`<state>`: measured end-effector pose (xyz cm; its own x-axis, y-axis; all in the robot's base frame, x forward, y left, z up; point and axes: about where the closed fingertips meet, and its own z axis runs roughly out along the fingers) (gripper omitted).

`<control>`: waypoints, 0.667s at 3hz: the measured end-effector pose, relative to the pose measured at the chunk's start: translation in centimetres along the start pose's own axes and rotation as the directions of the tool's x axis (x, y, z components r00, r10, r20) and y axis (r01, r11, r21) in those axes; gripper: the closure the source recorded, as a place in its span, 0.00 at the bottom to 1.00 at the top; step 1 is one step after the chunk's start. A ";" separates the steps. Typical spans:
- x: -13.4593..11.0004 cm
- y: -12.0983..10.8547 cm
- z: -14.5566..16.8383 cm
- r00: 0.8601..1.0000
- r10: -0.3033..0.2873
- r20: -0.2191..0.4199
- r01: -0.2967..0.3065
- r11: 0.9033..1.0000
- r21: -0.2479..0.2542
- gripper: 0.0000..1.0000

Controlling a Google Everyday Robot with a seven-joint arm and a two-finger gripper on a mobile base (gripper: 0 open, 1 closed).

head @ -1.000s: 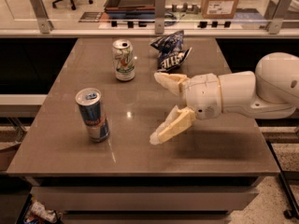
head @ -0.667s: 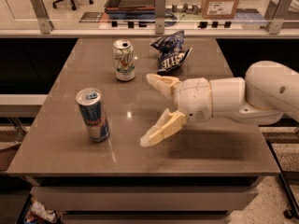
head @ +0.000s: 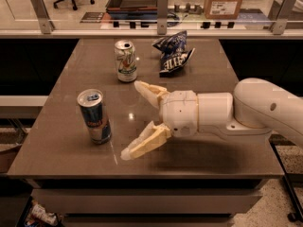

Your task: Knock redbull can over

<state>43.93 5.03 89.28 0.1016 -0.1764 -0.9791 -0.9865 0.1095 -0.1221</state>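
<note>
The redbull can (head: 94, 116) stands upright on the left part of the brown table (head: 203, 74); it is slim, blue and silver, with a silver top and blue tab. My gripper (head: 133, 118) is open and empty, its two cream fingers spread wide, pointing left toward the can. The lower fingertip (head: 127, 153) is a short gap to the right of the can's base; the upper fingertip (head: 139, 85) is level with the can's top. Nothing touches the can.
A white-and-green soda can (head: 125, 61) stands upright farther back. A crumpled blue chip bag (head: 172, 53) lies at the back right of it. A glass rail with metal posts (head: 162, 12) runs behind the table.
My arm and open gripper have moved left across the table toward the redbull can. The can has not moved.
</note>
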 end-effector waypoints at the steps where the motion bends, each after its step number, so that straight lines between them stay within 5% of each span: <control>1: -0.5 0.8 1.7 1.000 0.008 0.006 -0.008 1.000 -0.007 0.00; 2: -0.9 1.1 3.3 1.000 0.019 0.000 -0.019 1.000 -0.020 0.00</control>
<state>43.20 8.53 89.51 0.0825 -0.1745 -0.9812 -0.9906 0.0932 -0.0999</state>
